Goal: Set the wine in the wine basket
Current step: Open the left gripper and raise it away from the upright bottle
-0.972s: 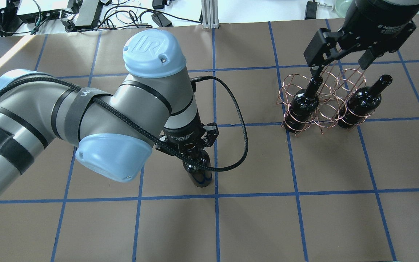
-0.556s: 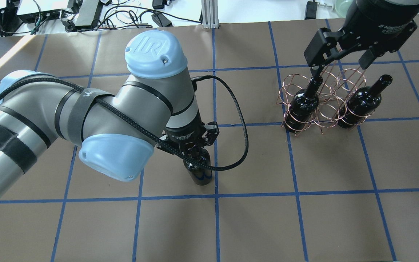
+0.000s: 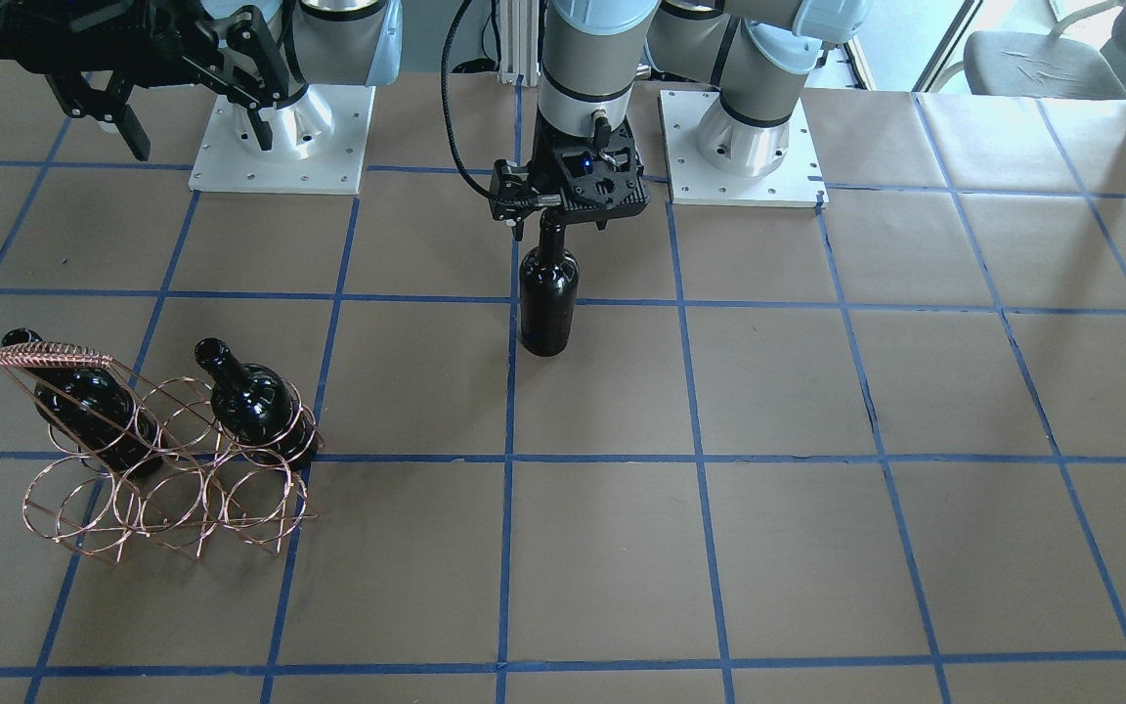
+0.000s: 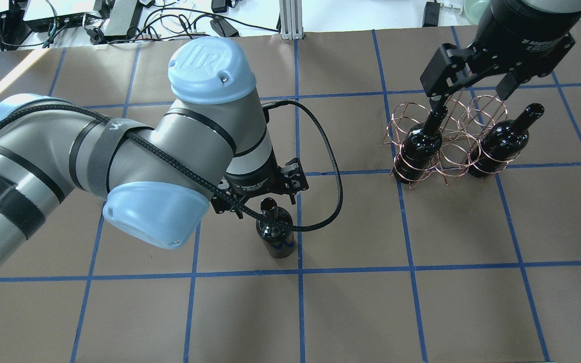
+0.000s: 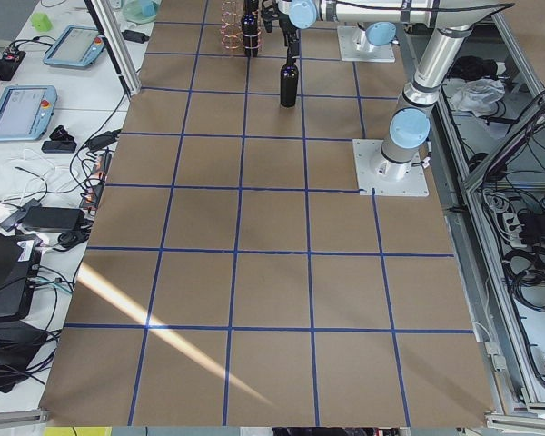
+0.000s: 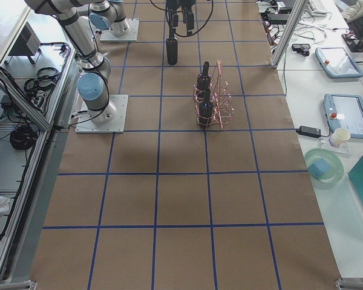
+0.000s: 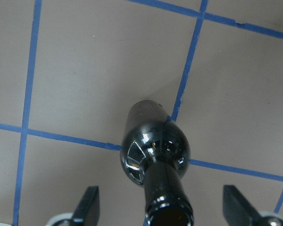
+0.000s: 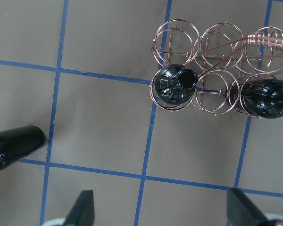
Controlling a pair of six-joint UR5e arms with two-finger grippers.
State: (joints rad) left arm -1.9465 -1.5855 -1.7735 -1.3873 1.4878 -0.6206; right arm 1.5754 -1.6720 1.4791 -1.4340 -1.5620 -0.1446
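One wine bottle [image 4: 275,234] stands upright on the table, apart from the basket; it also shows in the front view [image 3: 548,303] and the left wrist view [image 7: 153,141]. My left gripper [image 4: 260,196] is open right at its neck, one finger [image 7: 89,207] on each side, not touching. The copper wire wine basket [image 4: 447,141] stands at the right with two look-alike bottles [image 4: 421,143] [image 4: 502,138] in its near row. My right gripper [image 4: 472,85] hovers open and empty above the basket [image 8: 212,61].
Brown paper with a blue tape grid covers the table [image 4: 351,312]. The left arm's black cable [image 4: 338,191] loops beside the free bottle. Both arm bases [image 3: 280,127] stand at the robot's side. Cables and boxes [image 4: 119,20] lie beyond the far edge.
My left gripper has opened wider over the free bottle, and the bottle's mouth now shows. The bottle has stayed in place. The right gripper has barely moved.
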